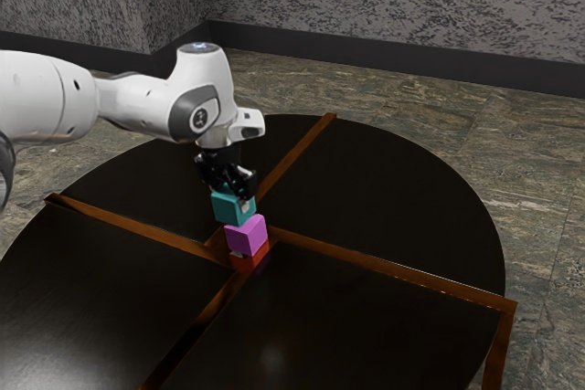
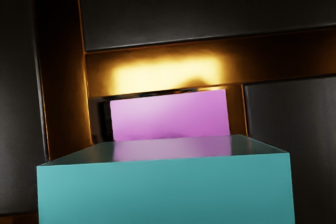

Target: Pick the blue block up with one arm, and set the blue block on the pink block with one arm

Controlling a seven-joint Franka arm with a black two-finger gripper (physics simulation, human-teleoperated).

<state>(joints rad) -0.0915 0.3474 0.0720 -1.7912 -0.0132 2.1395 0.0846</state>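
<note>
Reaching in from the exterior view's left, the arm [image 1: 137, 102] held its gripper [image 1: 233, 195] low over the middle of the table [image 1: 393, 198], black fingers clamped on the blue block [image 1: 232, 209] from two sides. The block, rather teal in tint, hung clear of the tabletop, just up and to the exterior view's left of the pink block [image 1: 247, 235]. Whether its lower corner touched the pink top could not be told.

The pink block sat on the table where the wooden strips [image 1: 302, 148] crossed. In the wrist view the blue block [image 2: 163, 192] lay under the hand with the pink block [image 2: 169, 115] beyond it, not beneath.

Judging from that offset, letting go here would likely have dropped the blue block on the pink block's edge, and it would have tipped off. Sliding across at this low height risked shoving the pink block along the tabletop. A lift first seemed safer.
</note>
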